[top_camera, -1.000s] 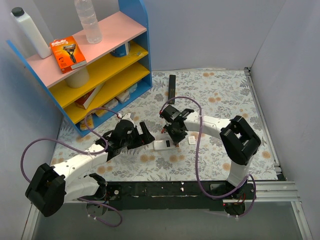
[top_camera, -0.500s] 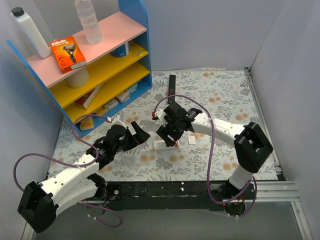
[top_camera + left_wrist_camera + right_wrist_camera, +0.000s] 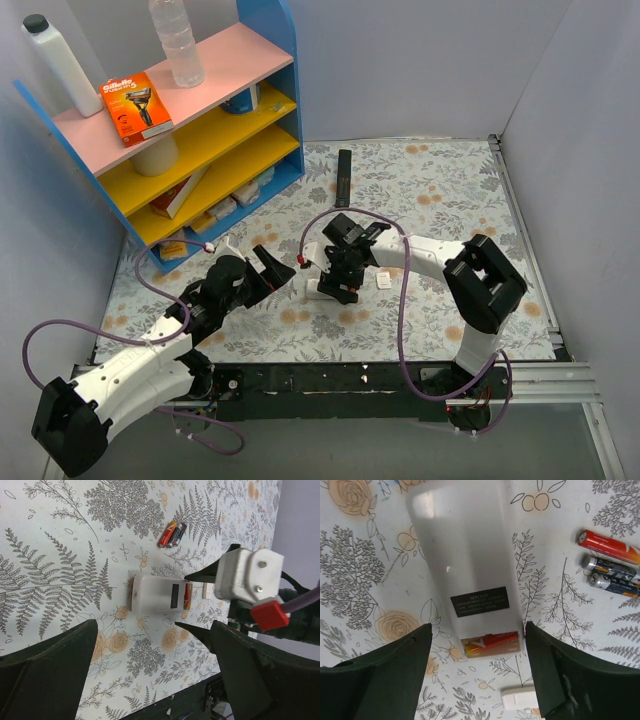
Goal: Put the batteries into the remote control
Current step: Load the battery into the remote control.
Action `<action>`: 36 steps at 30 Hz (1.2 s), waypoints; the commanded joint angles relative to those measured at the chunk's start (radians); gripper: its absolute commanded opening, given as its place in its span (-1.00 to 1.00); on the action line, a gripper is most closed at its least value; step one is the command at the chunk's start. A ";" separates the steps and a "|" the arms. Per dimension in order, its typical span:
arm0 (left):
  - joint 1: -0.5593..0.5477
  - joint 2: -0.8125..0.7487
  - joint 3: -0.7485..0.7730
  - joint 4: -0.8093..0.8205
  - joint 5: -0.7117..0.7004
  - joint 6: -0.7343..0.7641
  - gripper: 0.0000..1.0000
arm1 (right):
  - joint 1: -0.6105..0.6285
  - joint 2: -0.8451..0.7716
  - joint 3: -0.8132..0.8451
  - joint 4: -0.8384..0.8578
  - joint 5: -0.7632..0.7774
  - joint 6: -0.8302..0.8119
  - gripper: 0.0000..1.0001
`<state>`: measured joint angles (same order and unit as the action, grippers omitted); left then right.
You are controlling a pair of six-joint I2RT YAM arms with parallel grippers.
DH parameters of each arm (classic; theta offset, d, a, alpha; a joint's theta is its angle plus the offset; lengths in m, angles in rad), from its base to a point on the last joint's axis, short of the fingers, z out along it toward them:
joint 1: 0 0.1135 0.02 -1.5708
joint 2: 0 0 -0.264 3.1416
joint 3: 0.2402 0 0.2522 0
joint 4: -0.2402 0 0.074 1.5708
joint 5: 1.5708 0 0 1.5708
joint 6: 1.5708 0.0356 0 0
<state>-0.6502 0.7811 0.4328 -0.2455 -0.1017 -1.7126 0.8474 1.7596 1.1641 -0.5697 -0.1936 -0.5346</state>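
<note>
floral tablecloth: our right gripper hangs wide-jawed astride the remote control, white back up, one red cell seated. left gripper gapes nearby. next, we judge, close the right gripper on the remote control.

Floral table with remote control, batteries

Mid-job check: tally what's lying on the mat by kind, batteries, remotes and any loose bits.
Loose batteries: 3
Battery in the compartment: 1
Small white-backed remote: 1
Black remote: 1
Small white piece: 1
Total: 7
</note>
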 commanded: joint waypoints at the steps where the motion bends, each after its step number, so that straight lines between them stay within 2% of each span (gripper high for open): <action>1: 0.003 0.018 0.003 0.006 0.005 -0.045 0.96 | 0.002 0.040 -0.003 0.016 -0.004 -0.076 0.61; 5: 0.004 0.053 0.006 0.029 0.019 -0.065 0.96 | 0.002 0.051 -0.015 0.025 0.011 -0.085 0.51; 8: 0.004 0.063 -0.002 0.051 0.017 -0.081 0.96 | 0.002 0.040 -0.029 0.030 -0.009 -0.088 0.36; 11: 0.021 0.075 -0.034 0.087 0.046 -0.104 0.96 | 0.002 0.025 -0.041 0.034 -0.029 -0.085 0.01; 12: 0.030 0.089 -0.046 0.138 0.071 -0.102 0.97 | 0.002 0.020 -0.043 0.034 -0.033 -0.082 -0.17; 14: 0.056 0.107 -0.075 0.192 0.149 -0.097 0.96 | 0.004 -0.003 -0.053 0.048 -0.052 -0.077 -0.18; 18: 0.135 0.210 -0.120 0.421 0.330 -0.084 0.96 | 0.002 -0.061 -0.081 0.083 -0.066 -0.065 -0.20; 19: 0.161 0.262 -0.120 0.446 0.397 -0.078 0.97 | 0.002 -0.084 -0.086 0.091 -0.066 -0.062 -0.21; 22: 0.196 0.352 -0.097 0.523 0.479 -0.022 0.96 | 0.002 -0.121 -0.096 0.106 -0.078 -0.064 -0.21; 29: 0.213 0.562 0.050 0.506 0.700 0.169 0.94 | 0.002 -0.180 -0.115 0.143 -0.128 -0.044 -0.23; 34: 0.213 0.615 0.087 0.486 0.798 0.255 0.90 | 0.004 -0.204 -0.136 0.175 -0.141 -0.028 -0.23; 36: 0.215 0.636 0.090 0.488 0.833 0.260 0.82 | 0.002 -0.209 -0.142 0.186 -0.144 -0.021 -0.23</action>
<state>-0.4412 1.3945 0.4980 0.2333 0.6037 -1.5341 0.8463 1.5902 1.0355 -0.4347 -0.2996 -0.5762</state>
